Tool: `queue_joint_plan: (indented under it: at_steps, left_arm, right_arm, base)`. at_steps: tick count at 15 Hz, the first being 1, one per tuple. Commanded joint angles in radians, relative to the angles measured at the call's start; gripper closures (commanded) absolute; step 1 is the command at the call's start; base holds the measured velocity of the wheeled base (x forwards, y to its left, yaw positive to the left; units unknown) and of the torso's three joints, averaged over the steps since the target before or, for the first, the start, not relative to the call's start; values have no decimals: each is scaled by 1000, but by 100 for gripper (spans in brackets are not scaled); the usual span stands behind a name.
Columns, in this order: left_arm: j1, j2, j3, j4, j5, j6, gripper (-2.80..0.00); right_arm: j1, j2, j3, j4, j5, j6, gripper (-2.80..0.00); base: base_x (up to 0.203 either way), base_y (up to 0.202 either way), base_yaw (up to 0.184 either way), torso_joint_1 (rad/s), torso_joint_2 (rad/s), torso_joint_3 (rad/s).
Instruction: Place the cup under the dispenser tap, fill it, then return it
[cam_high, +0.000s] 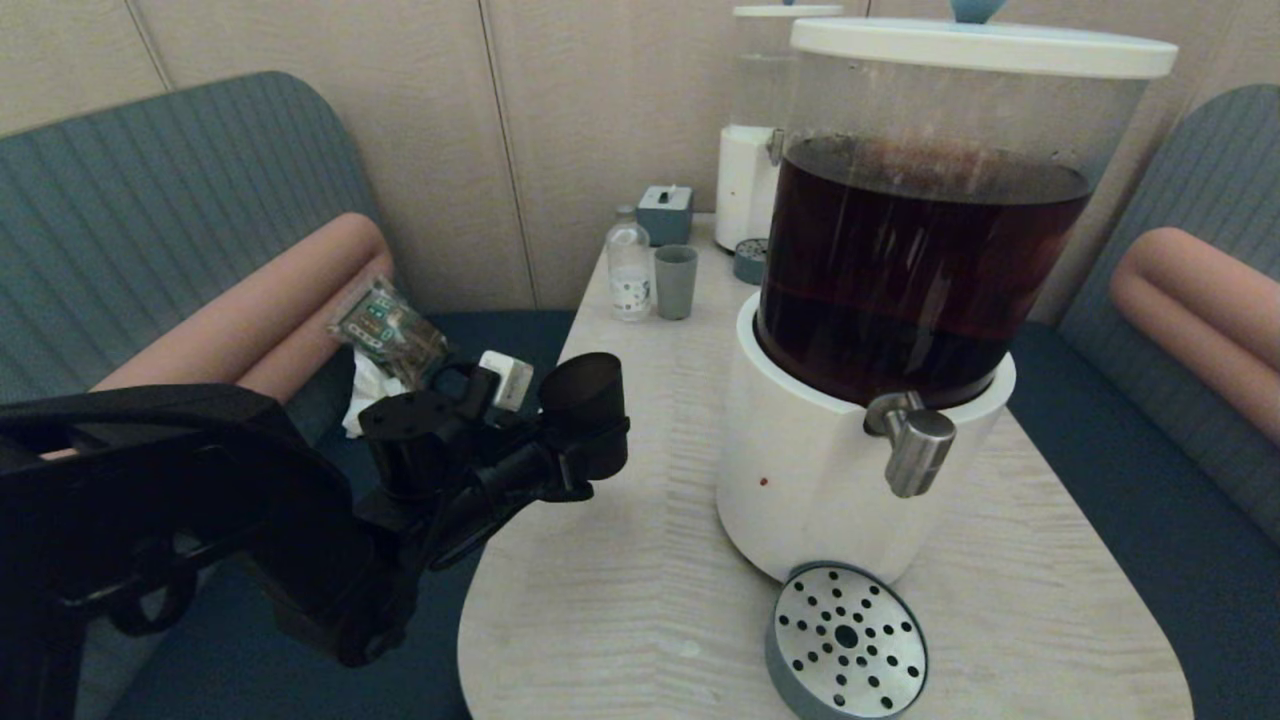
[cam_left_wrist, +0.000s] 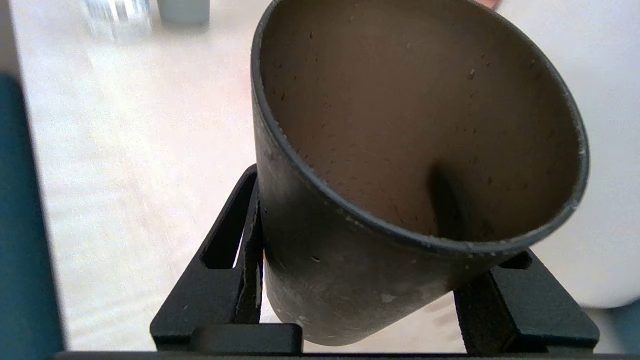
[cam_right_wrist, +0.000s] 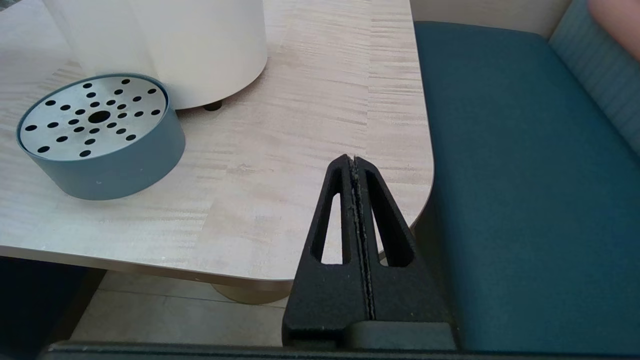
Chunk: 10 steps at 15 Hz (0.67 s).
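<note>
1. Progress is early: the left tool (cam_high: 560, 440) pinches the cup (cam_high: 585, 405) above the worktop (cam_high: 620, 600) edge, at about nine o'clock from the dispenser tap (cam_high: 915, 440) and well apart from it.
2. Carrying it onto the drip tray (cam_high: 848, 640) under the tap, filling and returning all remain.
3. Cup's long axis tilts slightly, mouth up; it looks empty.
4. The right tool (cam_right_wrist: 356, 172) is parked, fingers pressed together, near the worktop's corner.

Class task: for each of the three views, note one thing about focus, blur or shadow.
Head view: the dark cup in the left tool is crisp, and the dispenser tap shows a soft sheen.
Left wrist view: cup sharp, table behind it washed out and blurred.
Right wrist view: the drip tray casts a soft shadow; right tool sharp.
</note>
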Motion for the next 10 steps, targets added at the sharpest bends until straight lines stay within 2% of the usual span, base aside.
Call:
queue_joint_plan:
  at_steps: [1, 10]
  left_arm:
    - [1, 88, -23, -9, -2, 0, 0]
    - [1, 165, -34, -11, 0, 9, 0]
  right_arm:
    - [0, -2, 0, 0, 0, 0, 0]
    - [0, -2, 0, 0, 0, 0, 0]
  base:
    - [0, 0, 0, 0, 0, 0]
    - [0, 0, 0, 0, 0, 0]
